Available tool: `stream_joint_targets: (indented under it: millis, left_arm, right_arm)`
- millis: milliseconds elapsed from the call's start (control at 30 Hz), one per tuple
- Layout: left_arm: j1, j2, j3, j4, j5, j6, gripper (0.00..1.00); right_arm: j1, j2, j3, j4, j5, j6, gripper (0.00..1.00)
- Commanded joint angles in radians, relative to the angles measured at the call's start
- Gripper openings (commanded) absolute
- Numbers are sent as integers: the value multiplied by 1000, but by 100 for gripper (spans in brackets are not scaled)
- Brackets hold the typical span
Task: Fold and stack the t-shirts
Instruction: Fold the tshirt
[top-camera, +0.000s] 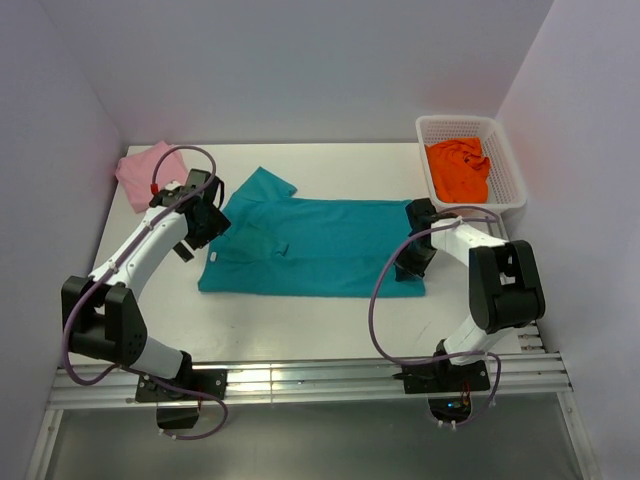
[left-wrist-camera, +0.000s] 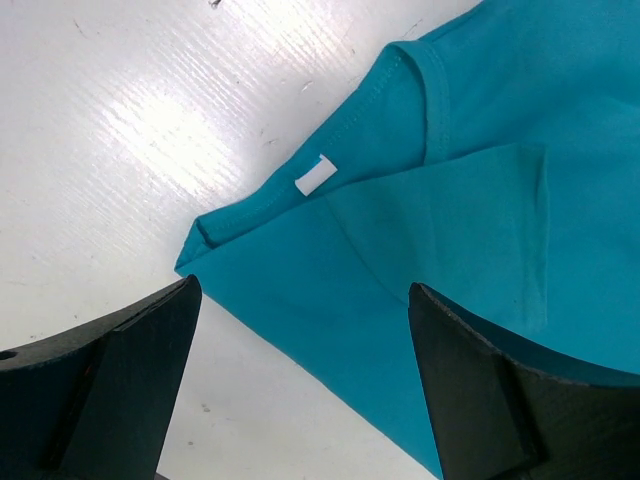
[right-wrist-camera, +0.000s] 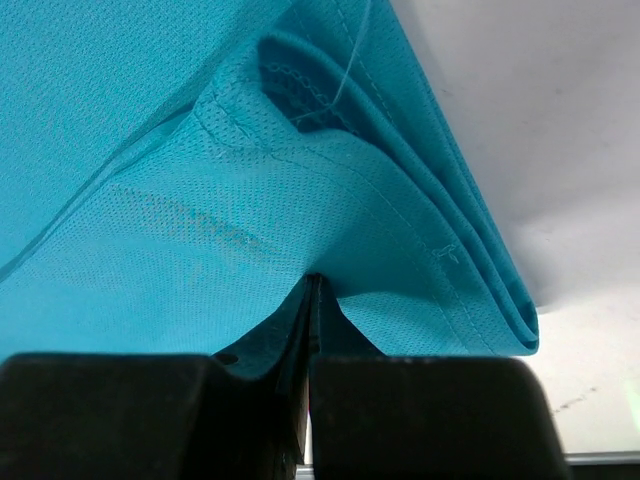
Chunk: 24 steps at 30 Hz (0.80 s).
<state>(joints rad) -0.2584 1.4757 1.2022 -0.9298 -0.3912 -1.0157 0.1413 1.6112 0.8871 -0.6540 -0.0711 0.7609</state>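
Observation:
The teal t-shirt (top-camera: 310, 248) lies partly folded in the middle of the table, one sleeve pointing toward the back. My left gripper (top-camera: 208, 226) hovers open over the shirt's left edge; in the left wrist view its fingers (left-wrist-camera: 120, 385) straddle the teal t-shirt's (left-wrist-camera: 440, 230) edge near a white label (left-wrist-camera: 315, 175), touching nothing. My right gripper (top-camera: 413, 258) is shut on the shirt's right edge; in the right wrist view the right gripper (right-wrist-camera: 312, 285) pinches the layered teal t-shirt (right-wrist-camera: 200, 200) close to its corner. A pale pink t-shirt (top-camera: 148, 172) lies folded at the back left. An orange t-shirt (top-camera: 458, 168) sits crumpled in the basket.
The white mesh basket (top-camera: 510, 170) stands at the back right corner. White walls close in the table on the left, back and right. Bare white tabletop (top-camera: 300, 320) runs between the teal shirt and the metal rail at the near edge.

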Motion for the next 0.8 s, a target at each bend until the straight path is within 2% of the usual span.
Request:
stream_joint_targets:
  millis: [0, 67, 100, 133, 167, 200, 233, 267, 333, 367, 400, 433, 500, 533, 600, 633, 767]
  left_arm:
    - [-2, -35, 2, -9, -17, -23, 91]
    - [-2, -17, 31, 0, -8, -15, 91]
    - [-2, -8, 48, 3, -3, 3, 91]
    - [-2, 3, 97, 6, 8, 14, 91]
    - [-2, 33, 127, 14, 15, 31, 91]
    - [-2, 52, 195, 40, 23, 78, 92]
    - [-2, 75, 235, 57, 35, 106, 93]
    - [-2, 128, 276, 74, 69, 170, 94]
    - [-2, 194, 408, 132, 116, 241, 96]
    - [-2, 275, 459, 143, 171, 274, 98]
    - [4, 322, 562, 149, 213, 334, 99]
    - [10, 419, 615, 164, 259, 359, 99]
    - [36, 519, 756, 186, 403, 417, 100]
    - [44, 620, 811, 186, 440, 428, 100]
    - [59, 720, 977, 181, 509, 459, 99]
    - [65, 804, 1019, 186, 535, 465, 100]
    - [142, 938, 1070, 365, 689, 411, 99]
  right_arm:
    - [-6, -13, -14, -44, 76, -18, 0]
    - [-6, -25, 9, -53, 30, -49, 0]
    - [-6, -33, 47, -70, 19, -57, 3]
    - [-5, -49, 70, -78, -11, -73, 25]
    - [-5, -59, 96, -90, -19, -77, 39]
    - [-5, -65, 164, -125, -21, -84, 59]
    - [-3, -69, 203, -143, -21, -87, 69]
    - [-3, -70, 245, -180, -22, -90, 73]
    - [0, -51, 383, -225, -15, -100, 73]
    - [1, -25, 427, -248, -10, -104, 73]
    - [3, -11, 503, -281, -6, -110, 73]
    - [3, 13, 536, -292, -7, -112, 73]
    - [4, 36, 605, -315, 5, -112, 72]
    - [4, 56, 622, -325, 10, -112, 72]
    - [3, 79, 663, -355, 13, -120, 71]
    - [3, 96, 673, -363, 13, -123, 71]
    - [4, 124, 690, -384, 11, -140, 70]
